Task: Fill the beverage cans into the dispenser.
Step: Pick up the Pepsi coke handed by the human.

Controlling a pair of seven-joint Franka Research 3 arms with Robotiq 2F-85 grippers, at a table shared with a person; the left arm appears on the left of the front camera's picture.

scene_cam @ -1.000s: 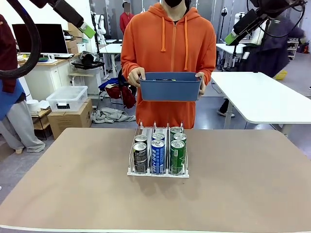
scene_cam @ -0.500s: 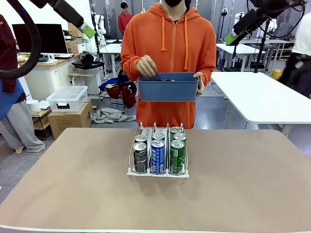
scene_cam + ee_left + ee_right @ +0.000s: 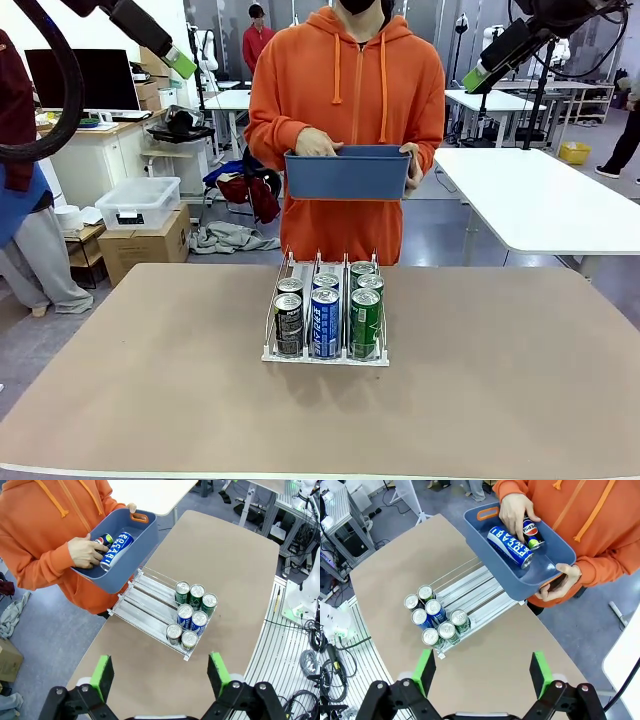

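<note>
7 beverage cans are loaded in the dispenser, frame centre; Pocari Sweat can & Pepsi can are left in blue bin, upper centre; left gripper & right gripper are spread wide, empty.

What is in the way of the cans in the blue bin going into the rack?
Nothing visible blocks the rack: its back lanes are bare, and the standing cans fill only its front end. The blue can and dark can lie in the blue bin, and the person's hand is on the dark can.
</note>
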